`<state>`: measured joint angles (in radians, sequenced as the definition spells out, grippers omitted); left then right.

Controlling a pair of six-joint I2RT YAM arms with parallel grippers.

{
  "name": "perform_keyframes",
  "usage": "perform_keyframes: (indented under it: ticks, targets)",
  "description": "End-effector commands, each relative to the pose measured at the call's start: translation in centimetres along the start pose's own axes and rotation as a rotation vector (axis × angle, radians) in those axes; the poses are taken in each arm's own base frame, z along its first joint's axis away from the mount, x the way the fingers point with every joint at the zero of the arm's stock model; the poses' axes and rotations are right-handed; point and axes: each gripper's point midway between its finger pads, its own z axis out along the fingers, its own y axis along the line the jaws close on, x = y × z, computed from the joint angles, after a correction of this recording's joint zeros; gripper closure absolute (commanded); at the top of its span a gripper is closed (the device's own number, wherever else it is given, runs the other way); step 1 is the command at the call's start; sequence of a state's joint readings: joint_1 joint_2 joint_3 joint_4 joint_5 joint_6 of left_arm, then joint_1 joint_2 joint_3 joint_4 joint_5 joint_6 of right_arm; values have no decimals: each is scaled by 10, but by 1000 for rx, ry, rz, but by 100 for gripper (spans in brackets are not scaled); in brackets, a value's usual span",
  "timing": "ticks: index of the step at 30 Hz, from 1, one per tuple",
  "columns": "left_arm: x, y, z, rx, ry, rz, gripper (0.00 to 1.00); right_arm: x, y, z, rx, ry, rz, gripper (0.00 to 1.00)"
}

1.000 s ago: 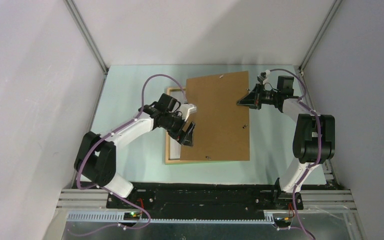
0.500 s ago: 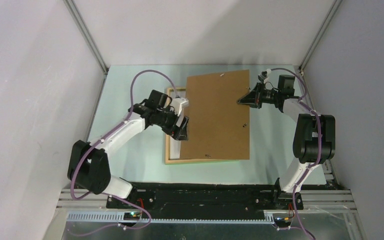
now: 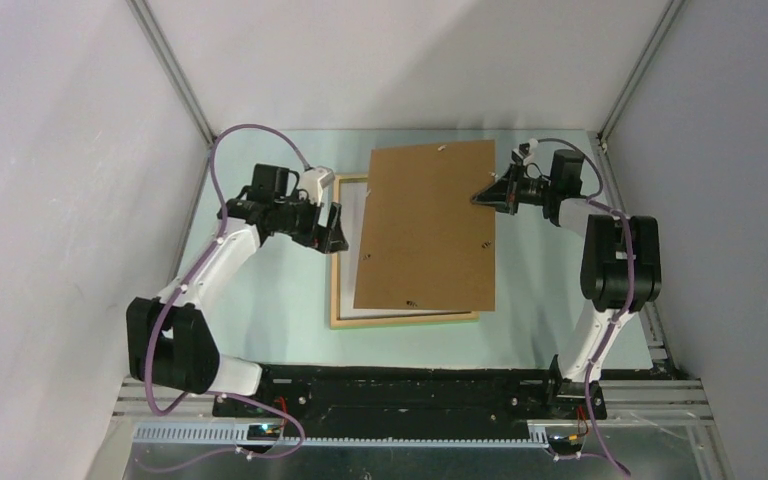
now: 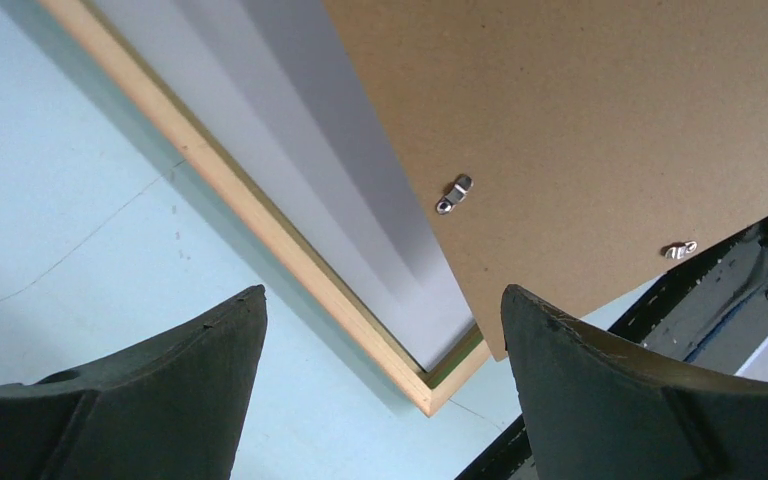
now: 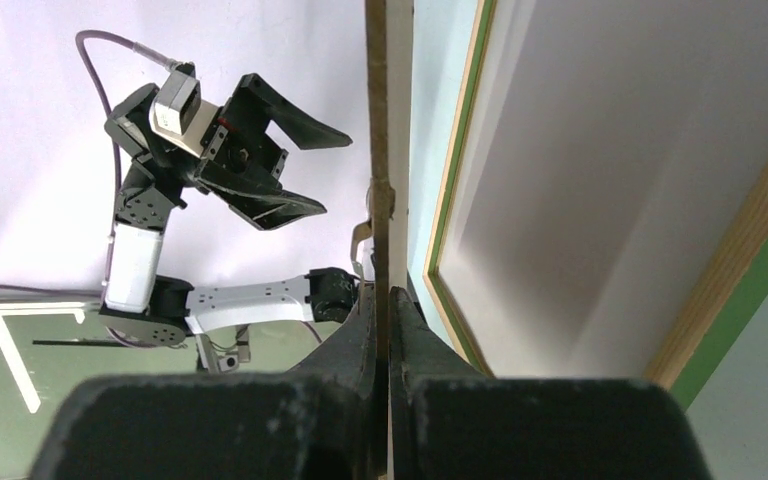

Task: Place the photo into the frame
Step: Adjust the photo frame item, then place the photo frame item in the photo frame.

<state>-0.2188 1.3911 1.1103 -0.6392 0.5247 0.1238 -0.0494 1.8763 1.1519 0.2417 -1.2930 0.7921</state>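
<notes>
The photo (image 3: 425,228) shows only its plain brown board back, with small metal clips (image 4: 453,194) on it. It hangs tilted above the frame (image 3: 400,320), which lies flat on the pale green table with light wood rails and a whitish inside. My right gripper (image 3: 482,198) is shut on the photo's right edge, seen edge-on in the right wrist view (image 5: 376,120) between the fingers (image 5: 360,330). My left gripper (image 3: 335,230) is open and empty, left of the photo, above the frame's left rail (image 4: 260,215).
The enclosure's grey walls and aluminium posts (image 3: 175,75) close in the table at left, back and right. The black base rail (image 3: 410,385) runs along the near edge. Purple cables loop above both arms.
My left gripper has pulled back up and to the left, off the photo's left edge. The photo has swung slightly left, still held by the right gripper.
</notes>
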Motion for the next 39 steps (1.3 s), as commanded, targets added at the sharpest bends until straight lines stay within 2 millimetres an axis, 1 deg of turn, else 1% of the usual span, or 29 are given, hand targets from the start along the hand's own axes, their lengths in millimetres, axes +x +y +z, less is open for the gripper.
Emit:
perform_keyframes:
  ticks: [1, 7, 14, 17, 19, 30, 39]
  targets:
    - [-25, 11, -18, -28, -80, 20, 9, -1, 16, 6, -76, 52, -21, 100]
    - [-27, 24, -22, -45, -89, -13, 9, -1, 2, 19, -76, 81, 12, 100]
    - [-28, 33, -24, -69, -92, -29, 9, -11, -12, 27, -73, 87, 31, 100]
    - [-31, 34, -23, -69, -95, -30, 9, -6, -16, 39, -81, 115, 43, 100]
    - [-31, 35, -22, -68, -93, -34, 9, -6, -19, 42, -83, 121, 50, 100]
    - [-38, 37, -23, -73, -101, -36, 9, -6, -30, 57, -85, 144, 68, 100]
    - [-35, 37, -21, -71, -93, -34, 10, -4, -37, 67, -83, 156, 77, 100]
